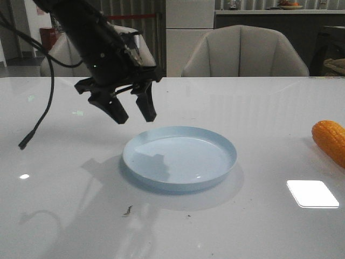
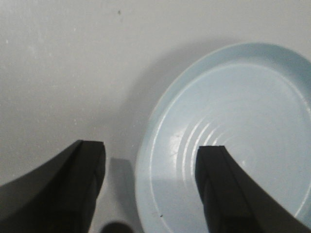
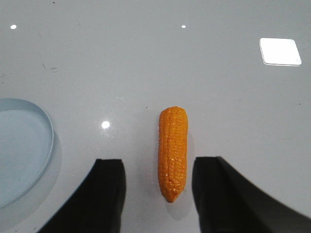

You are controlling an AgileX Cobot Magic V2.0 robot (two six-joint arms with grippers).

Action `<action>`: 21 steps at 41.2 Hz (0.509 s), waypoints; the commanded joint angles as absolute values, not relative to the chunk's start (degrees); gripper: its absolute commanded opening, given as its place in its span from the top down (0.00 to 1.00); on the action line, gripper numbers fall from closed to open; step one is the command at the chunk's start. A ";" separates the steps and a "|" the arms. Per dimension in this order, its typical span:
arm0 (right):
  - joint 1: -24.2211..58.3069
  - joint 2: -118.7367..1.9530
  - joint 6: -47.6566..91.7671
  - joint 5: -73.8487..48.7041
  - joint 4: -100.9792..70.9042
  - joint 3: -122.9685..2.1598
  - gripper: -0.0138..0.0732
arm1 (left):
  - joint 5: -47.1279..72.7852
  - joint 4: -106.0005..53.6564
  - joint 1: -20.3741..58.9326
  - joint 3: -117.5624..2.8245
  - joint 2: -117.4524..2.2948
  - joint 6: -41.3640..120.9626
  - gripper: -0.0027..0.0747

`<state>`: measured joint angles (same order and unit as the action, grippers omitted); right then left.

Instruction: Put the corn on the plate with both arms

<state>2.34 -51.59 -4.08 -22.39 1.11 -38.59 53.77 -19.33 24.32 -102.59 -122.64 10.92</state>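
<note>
The pale-blue plate lies on the white table, near the middle. My left gripper hangs open and empty just above the plate's left rim; in its wrist view the plate shows between and beyond the two black fingers. The orange corn lies at the table's right edge, partly cut off in the front view. In the right wrist view the corn lies on the table between my open right gripper's fingers, tapered end toward the gripper, untouched. The right gripper is out of the front view.
A black cable dangles from the left arm above the table at the left. Chairs stand behind the table's far edge. The plate's rim shows beside the corn in the right wrist view.
</note>
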 commanded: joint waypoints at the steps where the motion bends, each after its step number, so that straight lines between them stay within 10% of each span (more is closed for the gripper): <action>1: 2.15 -51.16 -3.63 -18.28 1.61 -40.63 0.34 | 54.46 -18.59 24.45 -109.82 -118.29 11.16 0.32; 21: 2.15 -51.16 -3.63 -18.01 1.61 -40.63 0.34 | 51.37 -12.59 10.80 -119.29 -101.80 13.16 0.33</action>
<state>2.34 -51.59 -4.08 -22.39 1.11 -38.59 53.76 -12.88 13.65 -117.33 -108.54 11.61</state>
